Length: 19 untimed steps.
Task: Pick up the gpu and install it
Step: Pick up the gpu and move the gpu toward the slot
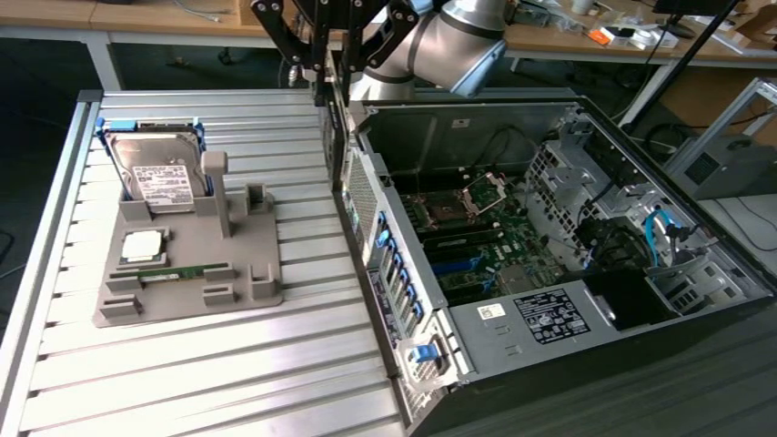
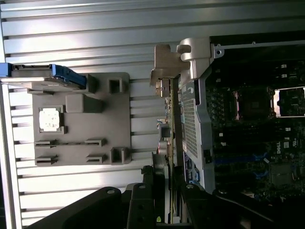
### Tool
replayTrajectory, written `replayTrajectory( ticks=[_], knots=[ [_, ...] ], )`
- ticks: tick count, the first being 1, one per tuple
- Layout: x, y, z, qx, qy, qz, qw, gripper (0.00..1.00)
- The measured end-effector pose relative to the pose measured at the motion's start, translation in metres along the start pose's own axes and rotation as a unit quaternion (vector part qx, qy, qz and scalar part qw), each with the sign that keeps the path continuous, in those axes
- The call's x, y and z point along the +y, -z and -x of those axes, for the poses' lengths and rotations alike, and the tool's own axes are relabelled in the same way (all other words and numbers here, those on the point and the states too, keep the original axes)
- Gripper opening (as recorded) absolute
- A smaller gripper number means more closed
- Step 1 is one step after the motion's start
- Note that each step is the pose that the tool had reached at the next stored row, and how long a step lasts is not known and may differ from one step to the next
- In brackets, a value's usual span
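The gpu (image 1: 329, 118) hangs edge-on from my gripper (image 1: 326, 55), a thin dark card held upright just outside the rear wall of the open computer case (image 1: 401, 300). In the wrist view the gpu (image 2: 167, 124) runs away from the black fingers (image 2: 143, 200), and its silver end bracket (image 2: 164, 67) is at the far end. The gripper (image 2: 162, 200) is shut on the card's near edge. The card is beside the case wall, above the slatted table, not inside the case. The motherboard (image 1: 486, 228) lies open to the exterior view's right of it.
A grey holder tray (image 1: 182, 273) on the slatted table carries a hard drive (image 1: 164, 173) standing in its slot, a processor chip (image 1: 142, 244) and a green memory stick (image 1: 182, 270). The case's power supply (image 1: 547, 314) and drive cage (image 1: 583, 173) fill its near and right sides.
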<state>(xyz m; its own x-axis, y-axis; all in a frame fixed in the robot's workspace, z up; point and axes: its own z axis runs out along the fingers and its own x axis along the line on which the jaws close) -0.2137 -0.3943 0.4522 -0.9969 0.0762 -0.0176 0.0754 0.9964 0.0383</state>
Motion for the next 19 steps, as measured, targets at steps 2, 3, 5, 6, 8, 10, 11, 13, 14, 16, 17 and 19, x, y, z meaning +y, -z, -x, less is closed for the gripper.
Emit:
replayTrajectory(
  ticks=[2,3,5,6,8,10,11,13,14,16,17,19],
  knots=[
    [0.0,-0.0001,0.0011,0.0,0.0,0.0,1.0,0.27],
    [0.0,-0.0001,0.0015,0.0,0.0,0.0,1.0,0.27],
    [0.0,-0.0003,0.0027,0.0,0.0,0.0,1.0,0.27],
    [0.0,-0.0003,0.0034,0.0,0.0,0.0,1.0,0.27],
    [0.0001,-0.0004,0.0044,0.0,0.0,0.0,1.0,0.27],
    [0.0001,-0.0005,0.0054,0.0,0.0,0.0,1.0,0.27],
    [0.0001,-0.0005,0.0058,0.0,0.0,0.0,1.0,0.27],
    [0.0001,-0.0006,0.0068,0.0,0.0,0.0,1.0,0.27],
    [0.0001,-0.0007,0.0072,0.0,0.0,0.0,1.0,0.27],
    [0.0002,-0.0008,0.0081,0.0,0.0,0.0,1.0,0.27],
    [0.0002,-0.0008,0.0085,0.0,0.0,0.0,1.0,0.27],
    [0.0002,-0.0009,0.0097,0.0,0.0,0.0,1.0,0.27]
  ],
)
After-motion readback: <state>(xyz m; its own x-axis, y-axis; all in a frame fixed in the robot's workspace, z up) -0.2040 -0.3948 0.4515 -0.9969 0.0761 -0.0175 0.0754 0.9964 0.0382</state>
